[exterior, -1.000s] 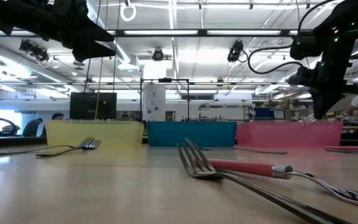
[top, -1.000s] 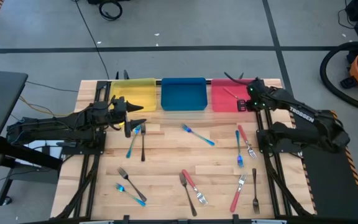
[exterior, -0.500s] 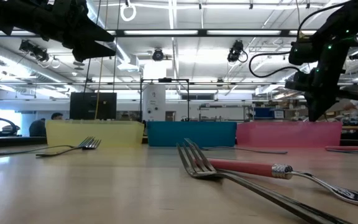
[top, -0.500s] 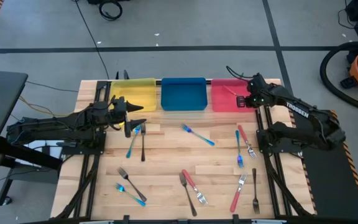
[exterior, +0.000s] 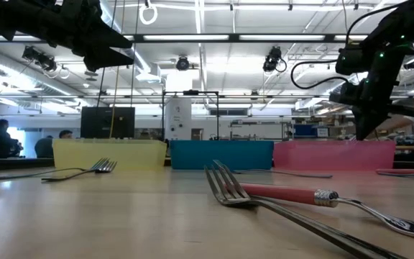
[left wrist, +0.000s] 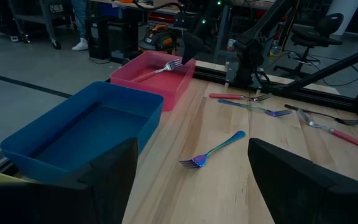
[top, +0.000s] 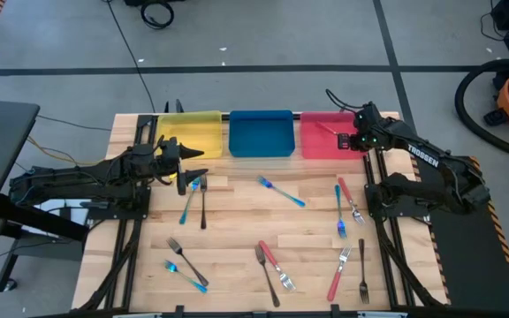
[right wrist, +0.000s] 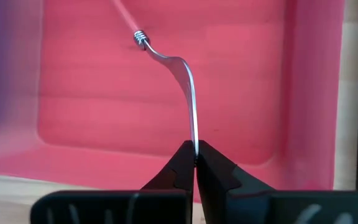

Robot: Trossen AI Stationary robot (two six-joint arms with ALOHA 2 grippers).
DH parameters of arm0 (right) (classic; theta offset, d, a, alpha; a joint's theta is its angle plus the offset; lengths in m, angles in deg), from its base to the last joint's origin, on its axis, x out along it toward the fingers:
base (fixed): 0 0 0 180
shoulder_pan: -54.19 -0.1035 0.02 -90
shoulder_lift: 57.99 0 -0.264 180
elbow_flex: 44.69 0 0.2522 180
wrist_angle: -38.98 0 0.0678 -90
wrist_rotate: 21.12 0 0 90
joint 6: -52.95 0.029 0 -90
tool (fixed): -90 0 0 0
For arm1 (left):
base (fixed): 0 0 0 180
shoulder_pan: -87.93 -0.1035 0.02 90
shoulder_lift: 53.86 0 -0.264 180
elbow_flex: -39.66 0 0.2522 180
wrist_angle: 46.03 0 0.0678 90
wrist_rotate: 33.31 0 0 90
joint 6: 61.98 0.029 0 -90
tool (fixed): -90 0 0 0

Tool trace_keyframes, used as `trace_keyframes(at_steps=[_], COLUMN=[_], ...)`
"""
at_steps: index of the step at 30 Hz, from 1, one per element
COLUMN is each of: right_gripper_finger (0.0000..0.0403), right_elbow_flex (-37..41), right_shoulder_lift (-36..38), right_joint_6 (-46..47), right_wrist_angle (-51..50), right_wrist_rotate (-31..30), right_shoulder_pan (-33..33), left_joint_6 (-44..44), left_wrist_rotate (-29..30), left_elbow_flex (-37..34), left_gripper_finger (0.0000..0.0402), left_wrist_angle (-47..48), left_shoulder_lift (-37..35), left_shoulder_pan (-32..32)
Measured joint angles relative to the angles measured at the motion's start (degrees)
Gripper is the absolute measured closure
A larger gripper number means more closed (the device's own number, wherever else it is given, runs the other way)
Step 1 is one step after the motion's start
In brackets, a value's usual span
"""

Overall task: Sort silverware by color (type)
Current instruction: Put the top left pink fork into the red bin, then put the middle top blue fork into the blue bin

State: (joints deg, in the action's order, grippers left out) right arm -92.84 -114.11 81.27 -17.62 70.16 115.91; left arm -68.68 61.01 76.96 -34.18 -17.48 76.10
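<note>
open wood mid-table (top: 237, 221), forks (top: 280, 190) scattered around, three bins (top: 260, 132) lining far edge

The dark right arm reaches toward the table's far right corner, its right gripper (right wrist: 195, 163) pinched closed, fingertips (right wrist: 183, 167) apparently meeting. The dark left arm lies stretched low along the left side, its left gripper (top: 198, 164) spread wide, pointing inward above the table.

fork (right wrist: 166, 59) handle cropped (pink end)
</note>
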Motion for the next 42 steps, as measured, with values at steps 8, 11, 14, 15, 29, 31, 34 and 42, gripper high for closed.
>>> trace_keyframes(at_steps=[8,11,14,15,29,31,34,42], right_gripper_finger=[0.0385,0.0379,0.0371,0.0369,0.0348,0.0337,0.0320,0.0303], right_elbow_flex=[0.00,0.00,0.00,0.00,0.00,0.00,0.00,-0.02], right_shoulder_lift=[0.02,0.02,0.02,0.02,0.02,0.02,0.02,0.02], right_joint_6=[0.19,0.17,0.19,0.21,-2.93,-2.99,-3.02,-1.04], right_wrist_angle=[-0.76,-0.79,-0.20,0.12,1.24,1.28,1.98,8.03], right_wrist_rotate=[-0.07,-0.01,0.12,0.20,1.39,1.38,1.38,3.21], right_shoulder_pan=[0.00,0.00,0.00,0.00,-0.07,-0.07,-0.07,-0.07], left_joint_6=[0.00,0.01,0.02,0.02,1.86,2.00,2.01,2.01], left_wrist_rotate=[-0.01,0.00,0.00,0.00,0.00,0.00,0.00,0.00], left_elbow_flex=[0.01,0.01,0.01,0.01,0.00,-0.01,0.01,0.01], left_gripper_finger=[0.0095,0.0095,0.0095,0.0095,0.0095,0.0095,0.0095,0.0095], left_wrist_angle=[0.00,0.00,0.00,0.00,0.00,0.00,0.00,0.02], left_shoulder_lift=[0.00,0.00,0.00,0.00,0.00,0.00,0.00,0.00], left_shoulder_pan=[0.00,0.00,-0.01,-0.01,0.00,-0.01,-0.01,-0.01])
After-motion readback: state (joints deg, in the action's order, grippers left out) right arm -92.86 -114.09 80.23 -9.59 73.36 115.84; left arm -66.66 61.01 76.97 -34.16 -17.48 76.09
